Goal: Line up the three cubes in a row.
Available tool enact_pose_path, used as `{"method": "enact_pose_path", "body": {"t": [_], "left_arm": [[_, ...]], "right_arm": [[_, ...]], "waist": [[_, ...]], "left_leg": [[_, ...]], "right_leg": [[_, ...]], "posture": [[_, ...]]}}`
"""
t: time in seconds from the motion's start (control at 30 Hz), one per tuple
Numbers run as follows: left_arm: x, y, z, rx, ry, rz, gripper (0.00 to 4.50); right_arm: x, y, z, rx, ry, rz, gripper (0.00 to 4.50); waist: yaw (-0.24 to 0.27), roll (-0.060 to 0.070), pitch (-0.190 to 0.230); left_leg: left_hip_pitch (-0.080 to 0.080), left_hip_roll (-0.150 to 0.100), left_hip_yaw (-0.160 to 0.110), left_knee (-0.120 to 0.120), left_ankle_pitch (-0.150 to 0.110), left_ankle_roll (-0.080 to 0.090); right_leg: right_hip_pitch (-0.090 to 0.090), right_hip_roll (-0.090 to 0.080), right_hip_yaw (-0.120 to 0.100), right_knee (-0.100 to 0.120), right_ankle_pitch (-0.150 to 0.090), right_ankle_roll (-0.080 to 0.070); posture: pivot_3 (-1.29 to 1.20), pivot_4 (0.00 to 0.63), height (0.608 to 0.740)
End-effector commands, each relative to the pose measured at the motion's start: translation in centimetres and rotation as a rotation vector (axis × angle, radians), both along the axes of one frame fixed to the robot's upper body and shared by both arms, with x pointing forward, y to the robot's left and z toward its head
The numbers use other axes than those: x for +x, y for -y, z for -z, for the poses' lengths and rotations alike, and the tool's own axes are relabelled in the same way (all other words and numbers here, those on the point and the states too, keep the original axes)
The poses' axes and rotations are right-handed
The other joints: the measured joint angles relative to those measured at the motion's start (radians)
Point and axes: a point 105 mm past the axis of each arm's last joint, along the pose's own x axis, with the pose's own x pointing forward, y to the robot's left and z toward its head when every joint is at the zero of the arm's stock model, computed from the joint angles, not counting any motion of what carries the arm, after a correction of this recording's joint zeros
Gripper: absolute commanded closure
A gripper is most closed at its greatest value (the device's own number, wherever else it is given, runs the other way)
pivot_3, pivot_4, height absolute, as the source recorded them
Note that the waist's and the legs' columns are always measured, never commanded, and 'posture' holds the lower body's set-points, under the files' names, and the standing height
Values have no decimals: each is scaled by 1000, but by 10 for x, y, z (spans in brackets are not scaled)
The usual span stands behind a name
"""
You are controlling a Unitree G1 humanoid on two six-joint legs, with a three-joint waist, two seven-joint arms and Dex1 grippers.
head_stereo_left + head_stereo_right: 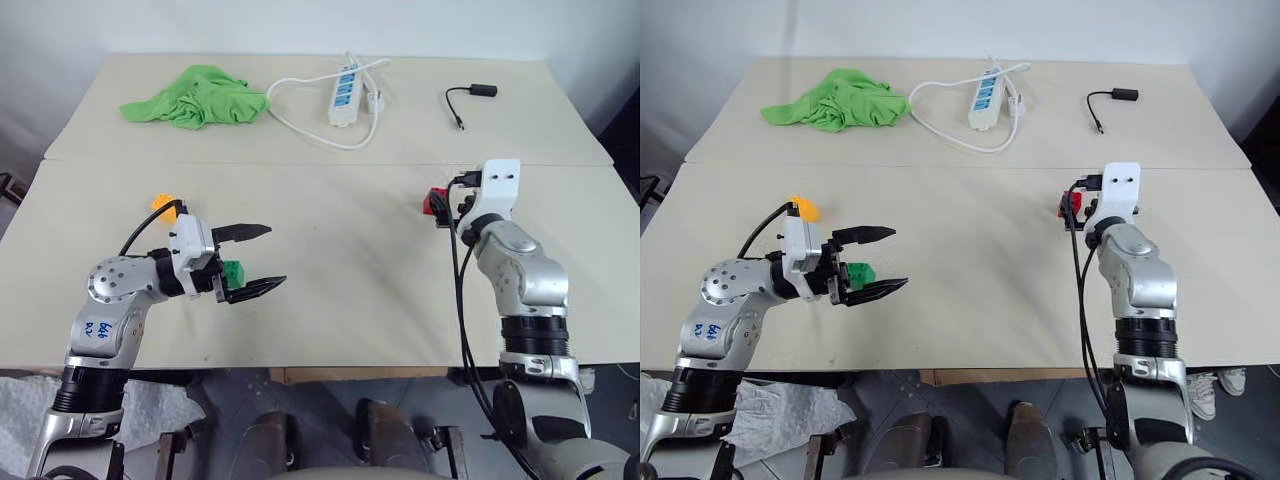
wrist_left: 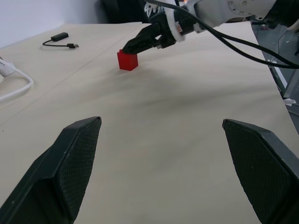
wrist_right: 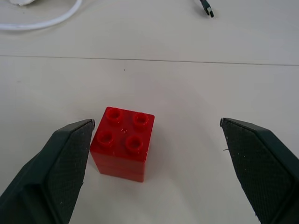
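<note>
Lying behind cubes, green cloth (image 1: 197,96), power strip (image 1: 344,94), black cable (image 1: 470,98)

red cube (image 1: 433,202): mostly behind right wrist | green cube (image 1: 233,272): partly behind left jaws | orange-yellow cube (image 1: 161,203): partly behind cable

Beige table (image 1: 330,250) bears three bricks (red (image 3: 122,143), green, orange-yellow), cloth (image 1: 198,97), power strip (image 1: 344,94).

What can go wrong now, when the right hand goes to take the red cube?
The red cube sits off-centre between the open fingers of the right hand, close to one finger; closing may push or turn it. The green cube lies right by the open left hand, which could knock it.
</note>
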Motion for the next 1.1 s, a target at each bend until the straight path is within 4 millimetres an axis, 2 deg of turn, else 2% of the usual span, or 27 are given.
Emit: {"method": "enact_pose_path", "body": {"t": [0.03,0.1,0.2,0.3,0.43,0.57,0.67,0.73,0.8,0.93,1.1], "left_arm": [[-1,-4,-11,10,64,-19,103],[-1,-5,-12,12,66,-24,103],[-2,-6,-11,16,67,-29,0],[-2,-7,-11,19,70,-31,0],[-2,-9,-11,19,73,-36,0],[-6,-8,-18,-35,65,-15,0],[-7,-11,-15,-18,58,-20,0],[-7,-13,-14,-13,54,-27,0],[-7,-14,-13,-13,53,-34,0],[-10,-13,-10,-21,49,-40,0],[-13,-14,-9,-22,46,-48,0]], "right_arm": [[5,-1,-5,-2,31,29,0],[6,-2,-3,4,28,31,0],[7,-8,0,13,24,14,592],[7,-11,1,14,25,10,1606],[7,-18,-10,94,92,-40,2950],[3,-41,-5,40,63,-303,3030],[-20,-78,-22,-58,129,-755,3030],[-39,-91,-25,-174,157,-1023,3030],[-46,-90,-21,-268,155,-1176,3030],[-46,-86,-5,-402,120,-1353,3030],[-48,-83,13,-412,59,-1471,3030]], "waist": [[0,0,0],[1,0,0],[1,0,0],[0,0,0],[0,0,0],[0,0,0],[1,0,0],[0,0,0],[0,0,0],[-2,0,0],[-3,0,0]], "left_leg": [[0,0,0,0,0,0],[0,0,0,0,0,0],[0,1,0,0,0,0],[0,1,0,0,0,0],[0,1,0,0,0,0],[0,1,0,0,0,0],[0,1,0,0,0,0],[0,-2,0,0,0,1],[0,-2,0,0,0,1],[1,-2,0,0,0,1],[0,1,-1,0,0,0]], "right_leg": [[0,0,0,0,0,0],[0,0,0,0,0,0],[0,0,0,0,0,0],[0,0,0,0,0,0],[0,0,0,0,0,0],[0,0,0,0,0,0],[0,0,0,0,0,0],[0,0,0,-1,0,0],[1,0,-1,-2,0,0],[1,0,-1,-2,0,0],[2,0,-2,-2,0,0]], "posture": [[0,150,740],[0,150,740],[0,150,740],[0,150,740],[0,150,740],[0,150,740],[0,150,740],[0,150,740],[0,150,740],[0,150,740],[0,150,740]]}}
